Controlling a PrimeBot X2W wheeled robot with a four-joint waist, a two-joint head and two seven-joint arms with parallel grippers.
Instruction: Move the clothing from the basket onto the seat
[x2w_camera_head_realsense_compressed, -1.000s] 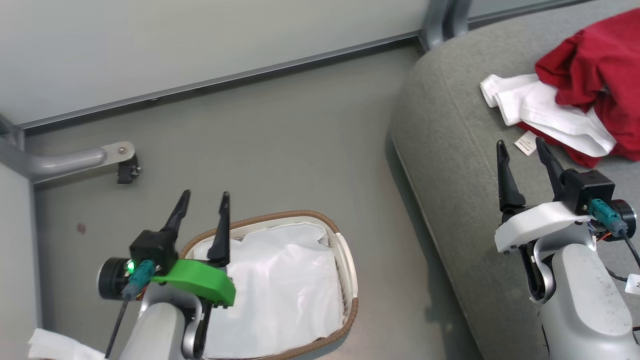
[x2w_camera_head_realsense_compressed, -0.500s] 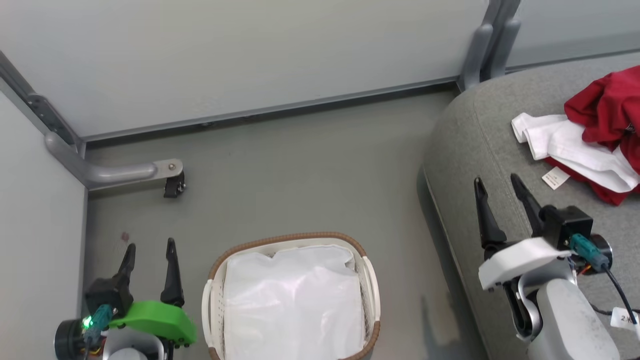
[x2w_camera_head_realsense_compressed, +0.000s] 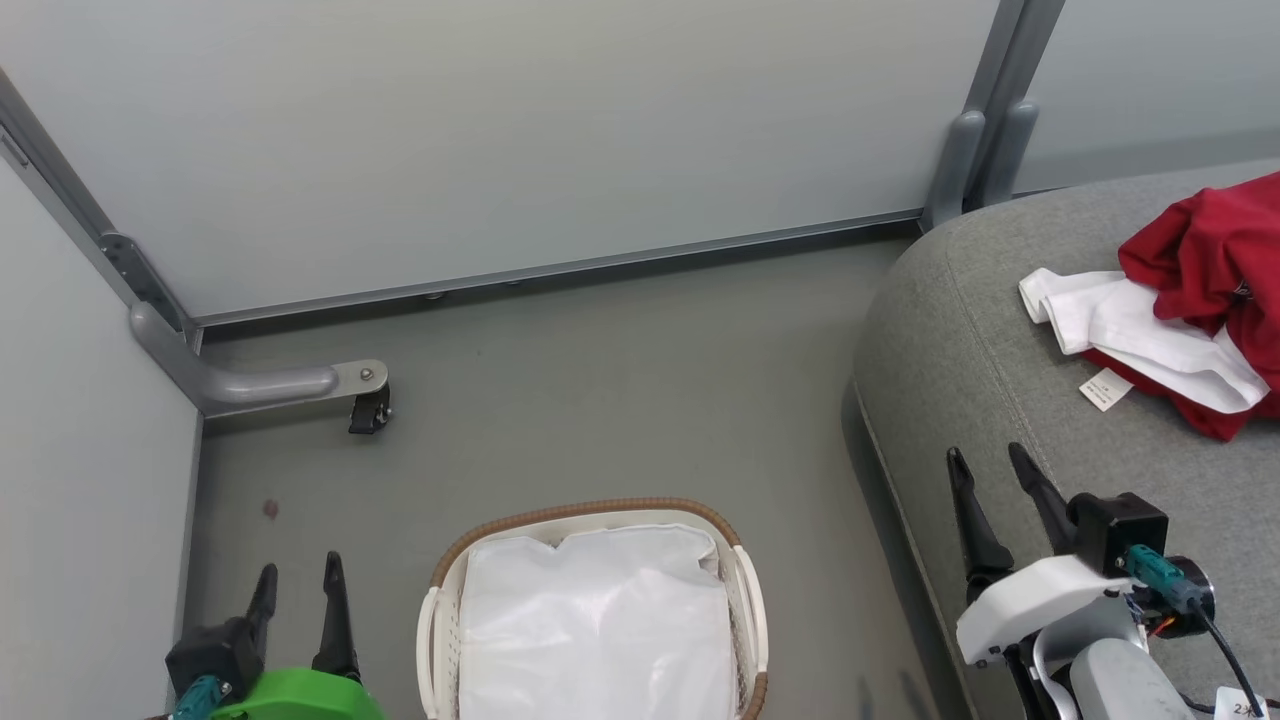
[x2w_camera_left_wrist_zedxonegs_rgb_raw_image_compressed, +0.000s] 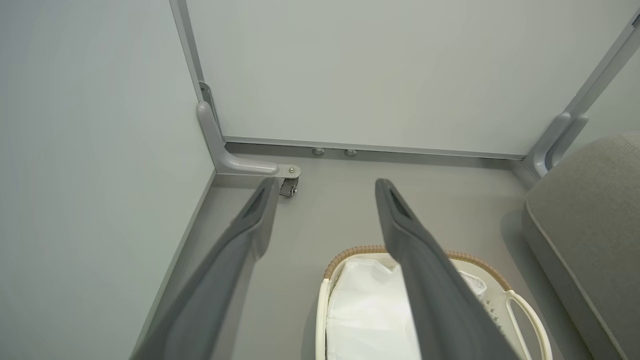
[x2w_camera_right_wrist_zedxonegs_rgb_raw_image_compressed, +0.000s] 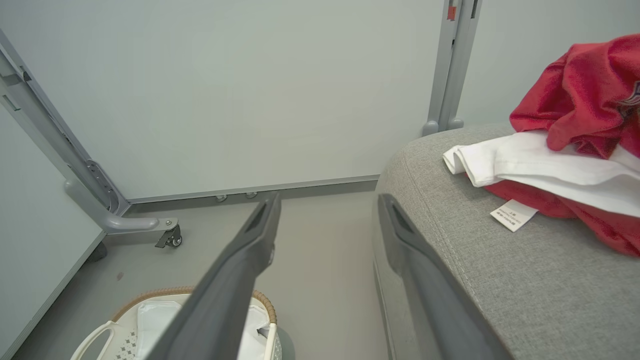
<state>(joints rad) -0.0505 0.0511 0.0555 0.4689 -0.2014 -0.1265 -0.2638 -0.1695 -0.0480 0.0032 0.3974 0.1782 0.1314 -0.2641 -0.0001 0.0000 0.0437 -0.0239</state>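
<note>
1. We see clothing (x2w_camera_head_realsense_compressed: 1200, 270) heaped on seat (x2w_camera_head_realsense_compressed: 1000, 340), well apart from basket (x2w_camera_head_realsense_compressed: 590, 508); basket shows white liner (x2w_camera_head_realsense_compressed: 600, 620) only, no red.
2. L gripper (x2w_camera_head_realsense_compressed: 300, 566) sits beside basket, R gripper (x2w_camera_head_realsense_compressed: 987, 455) over seat edge. Both have jaws spread and hold nothing.
3. We judge transfer done. Next: check liner folds for leftovers, else park arms.

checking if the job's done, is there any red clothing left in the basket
No, the basket holds just its white liner, while the red clothing lies on the sofa.

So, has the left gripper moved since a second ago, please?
Yes: the left gripper, earlier over the left rim of the basket, now stands clear to its left.
</note>
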